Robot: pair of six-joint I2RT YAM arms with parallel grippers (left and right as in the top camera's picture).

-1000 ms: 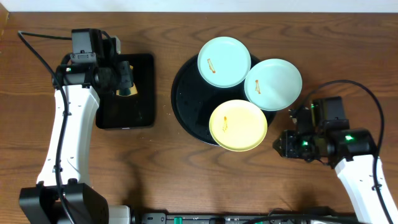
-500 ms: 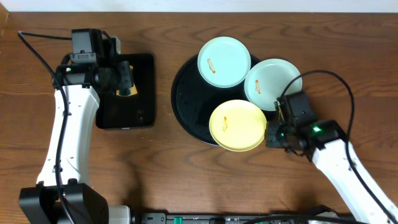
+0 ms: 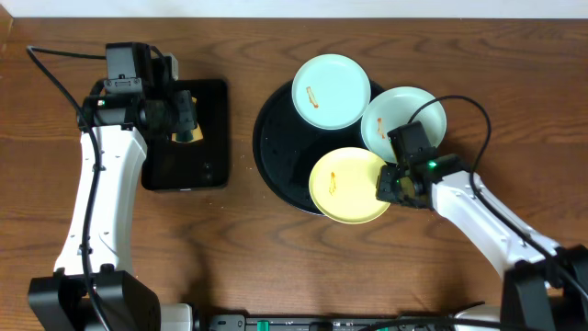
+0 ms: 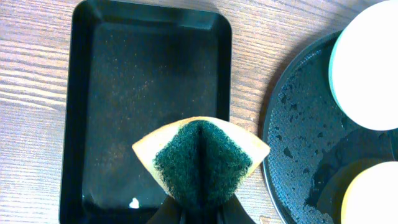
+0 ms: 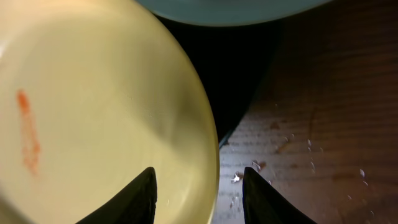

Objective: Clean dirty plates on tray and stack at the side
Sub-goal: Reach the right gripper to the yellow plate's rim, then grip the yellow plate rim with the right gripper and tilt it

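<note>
The wooden bench (image 3: 276, 248) carries a wide round black tray (image 3: 276, 152) at its middle, its surface wet and beaded with droplets. To the left, apart from it, lies a smaller rectangular black tray (image 3: 204, 165). Three plates sit along the round tray's far and right sides, each reaching out past the rim. These are a pale blue plate (image 3: 331, 90) at the far edge, a mint plate (image 3: 393, 115) at the right, and a yellow plate (image 3: 344, 184) nearest the front. Each has a short orange smear. The mint and yellow plates overlap slightly. A folded sponge (image 4: 202, 158), green scouring face outward with a tan edge, hangs above the rectangular tray. The left end effector (image 4: 199, 211) is clamped on it. The right end effector (image 5: 199, 183) has its fingers apart and straddles the yellow plate's right rim. One finger (image 5: 144, 190) is over the plate and the other is outside it, above the damp wood.
</note>
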